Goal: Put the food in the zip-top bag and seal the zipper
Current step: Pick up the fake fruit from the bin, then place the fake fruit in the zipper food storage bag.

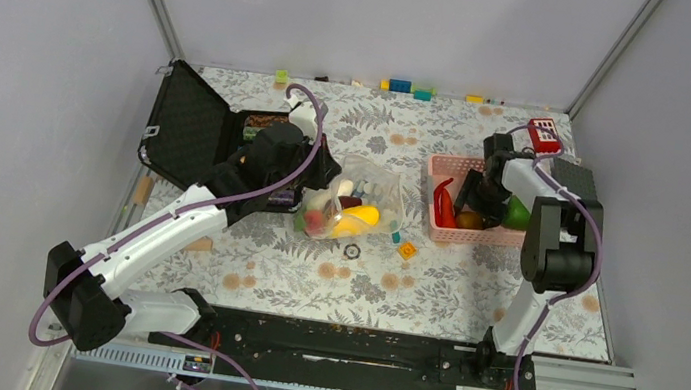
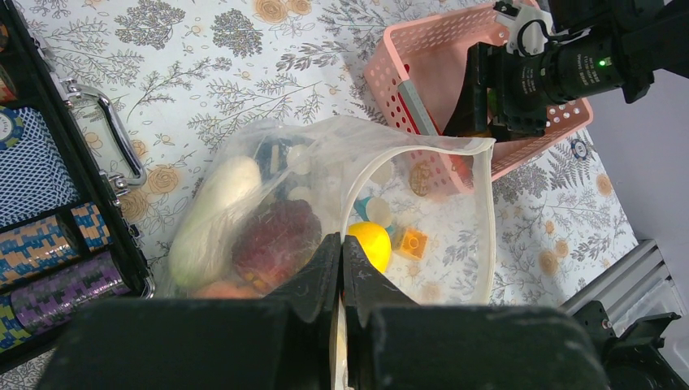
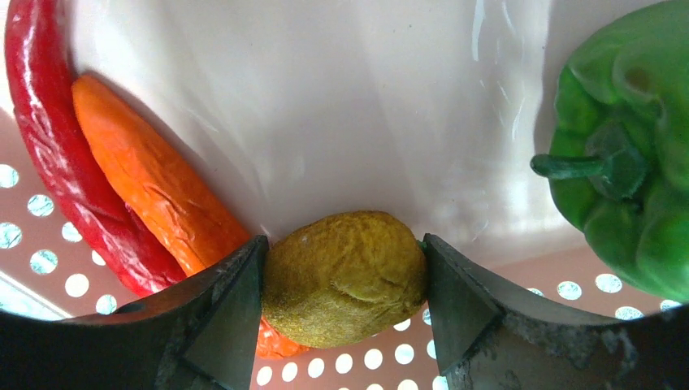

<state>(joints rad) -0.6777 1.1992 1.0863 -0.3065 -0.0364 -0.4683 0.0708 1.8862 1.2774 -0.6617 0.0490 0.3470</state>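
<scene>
The clear zip-top bag (image 1: 368, 186) lies at mid-table, its mouth held open. My left gripper (image 2: 341, 253) is shut on the bag's mouth edge, on the whitish zipper (image 2: 488, 219). Inside the bag are a white radish (image 2: 215, 207), a dark red piece (image 2: 276, 237), a peach-coloured piece and a yellow banana (image 2: 370, 242). My right gripper (image 3: 343, 280) is down in the pink basket (image 1: 447, 161), its jaws pressed on both sides of a yellow-brown fruit (image 3: 345, 272). A red chilli (image 3: 49, 154), orange carrot (image 3: 154, 187) and green pepper (image 3: 634, 162) lie beside it.
An open black hard case (image 1: 191, 124) stands left of the bag, close to my left arm. An orange brick (image 1: 407, 251) and a small black ring (image 1: 351, 250) lie in front of the bag. Several bricks (image 1: 399, 86) line the back edge.
</scene>
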